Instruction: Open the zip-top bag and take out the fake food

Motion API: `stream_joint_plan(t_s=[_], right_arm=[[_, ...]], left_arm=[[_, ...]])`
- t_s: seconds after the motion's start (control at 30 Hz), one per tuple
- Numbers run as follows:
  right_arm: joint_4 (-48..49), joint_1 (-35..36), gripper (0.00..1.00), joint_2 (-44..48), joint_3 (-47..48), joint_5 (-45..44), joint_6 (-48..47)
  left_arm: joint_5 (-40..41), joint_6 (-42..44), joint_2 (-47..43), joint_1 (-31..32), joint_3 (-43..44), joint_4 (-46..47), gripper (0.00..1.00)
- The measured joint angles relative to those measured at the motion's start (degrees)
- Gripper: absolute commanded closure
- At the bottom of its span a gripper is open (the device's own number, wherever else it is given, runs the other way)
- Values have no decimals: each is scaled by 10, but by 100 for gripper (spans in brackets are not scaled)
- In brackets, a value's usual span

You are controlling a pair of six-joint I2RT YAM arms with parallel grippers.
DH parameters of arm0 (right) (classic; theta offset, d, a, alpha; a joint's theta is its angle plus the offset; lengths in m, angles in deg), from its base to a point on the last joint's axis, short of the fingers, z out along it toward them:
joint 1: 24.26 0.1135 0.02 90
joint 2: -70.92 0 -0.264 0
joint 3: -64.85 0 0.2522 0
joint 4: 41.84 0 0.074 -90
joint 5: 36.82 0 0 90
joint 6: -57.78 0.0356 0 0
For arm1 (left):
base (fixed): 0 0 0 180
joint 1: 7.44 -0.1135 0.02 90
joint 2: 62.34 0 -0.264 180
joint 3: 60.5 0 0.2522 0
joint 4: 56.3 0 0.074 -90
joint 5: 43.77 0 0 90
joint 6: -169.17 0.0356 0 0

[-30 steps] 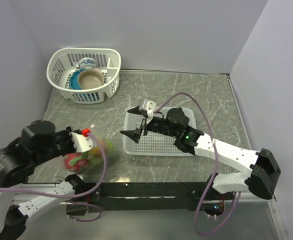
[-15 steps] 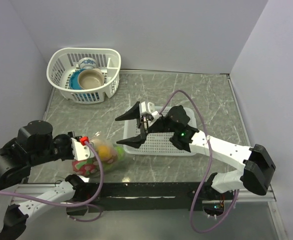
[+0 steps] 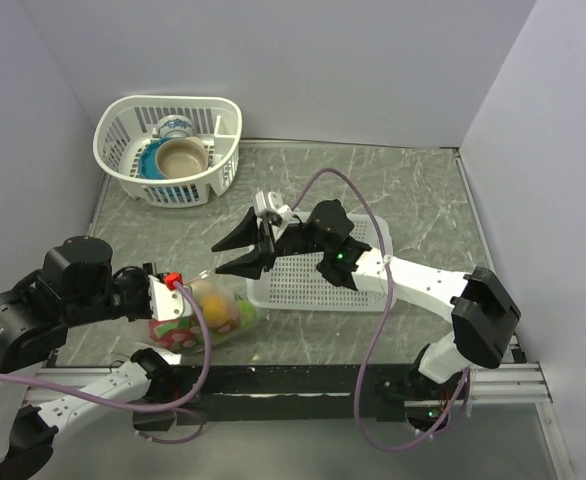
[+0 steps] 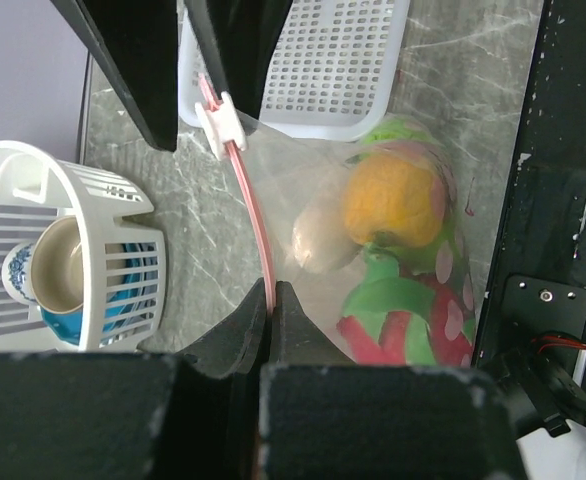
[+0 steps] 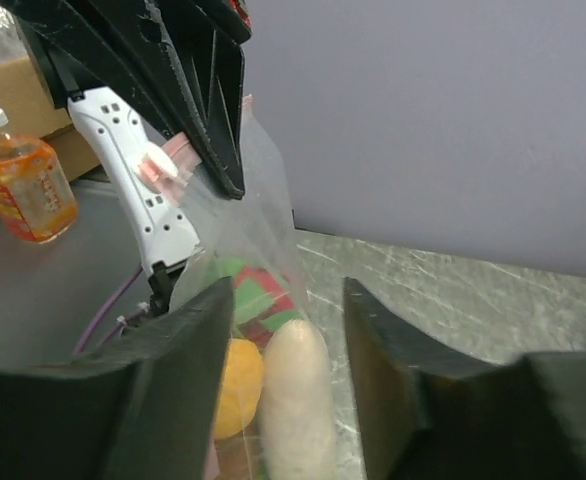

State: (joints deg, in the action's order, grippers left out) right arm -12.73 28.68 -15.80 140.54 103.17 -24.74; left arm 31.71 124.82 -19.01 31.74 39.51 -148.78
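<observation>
The zip-top bag [image 3: 213,310] hangs at the front left, full of fake food. My left gripper [image 3: 181,290] is shut on its pink zipper strip [image 4: 258,225], with the jaws pressed together at the strip's near end [image 4: 272,285]. A white slider [image 4: 218,120] sits at the strip's far end. Inside the bag are an orange fruit [image 4: 393,200], a white oblong [image 4: 318,245] and a pink-red dragon fruit [image 4: 403,320]. My right gripper [image 3: 218,260] is open, its fingers [image 4: 133,70] near the slider end. In the right wrist view the bag [image 5: 263,230] lies between them [image 5: 288,320].
A flat white mesh basket [image 3: 328,285] lies under my right arm, beside the bag. A rounded white basket [image 3: 123,170] with bowls and a cup stands at the back left. The black front rail [image 3: 303,380] runs just below the bag.
My right gripper has swung left from over the flat basket to the bag's top edge. My left gripper has turned the bag so that it leans towards the right.
</observation>
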Motion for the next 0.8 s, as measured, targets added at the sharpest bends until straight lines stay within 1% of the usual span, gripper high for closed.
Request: stream_joint_plan(t_s=[0.03,0.07,0.17,0.23,0.27,0.3,0.4,0.47,0.6,0.7,0.8], right_arm=[[1,0,43,-4,3,2,6],[1,0,38,-8,7,5,10],[2,3,25,-12,14,8,18],[0,4,19,-13,18,10,19],[0,5,15,-13,18,12,19],[-1,5,13,-13,18,17,19],[-7,7,13,-12,18,35,13],[-28,7,12,-9,18,45,-2],[-105,7,12,6,18,69,-46],[-125,7,16,15,18,79,-57],[-116,8,19,18,18,82,-49]], left_arm=[[-1,0,0,0,0,0,99],[-2,0,0,0,0,0,99],[-2,0,0,0,-2,2,99],[-3,0,0,0,-7,3,99],[-4,2,0,0,-9,4,99],[-4,2,0,0,-10,4,99],[-6,2,0,0,-12,4,99],[-6,2,0,0,-12,4,99],[-5,2,0,0,-12,4,99],[-5,3,0,0,-12,4,99],[-5,3,0,0,-12,5,99]])
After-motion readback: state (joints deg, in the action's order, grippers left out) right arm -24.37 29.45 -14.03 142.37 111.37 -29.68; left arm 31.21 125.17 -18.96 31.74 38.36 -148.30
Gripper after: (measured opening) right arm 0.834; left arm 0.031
